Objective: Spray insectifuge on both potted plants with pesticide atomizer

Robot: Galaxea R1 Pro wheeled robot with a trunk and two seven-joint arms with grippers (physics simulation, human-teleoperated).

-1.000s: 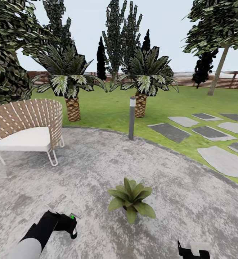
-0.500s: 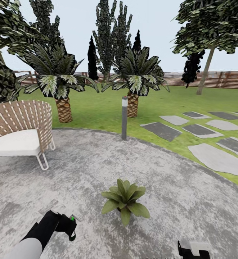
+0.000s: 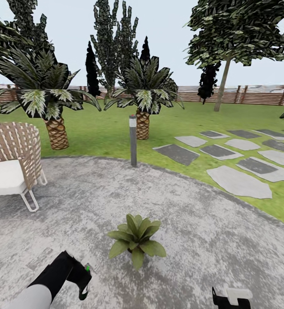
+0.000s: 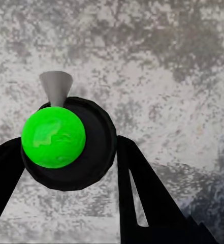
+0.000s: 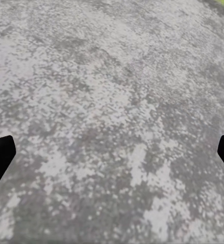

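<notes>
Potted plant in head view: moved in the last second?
No. Potted plant and bollard lamp slid left together, still lined up; the camera turned, not the plant.

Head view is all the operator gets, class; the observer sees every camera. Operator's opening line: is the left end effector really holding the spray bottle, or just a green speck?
Observer: It is holding it. In the left wrist view the spray bottle sits between the fingers of the left end effector, with its round green top and grey nozzle facing away from the camera.
Operator: What is the nozzle aimed at?
Observer: Grey speckled paving lies beyond the nozzle in that view.
Operator: And the right end effector?
Observer: The right end effector is open. Its dark fingertips stand far apart at the edges of the right wrist view, with only paving between them.
</notes>
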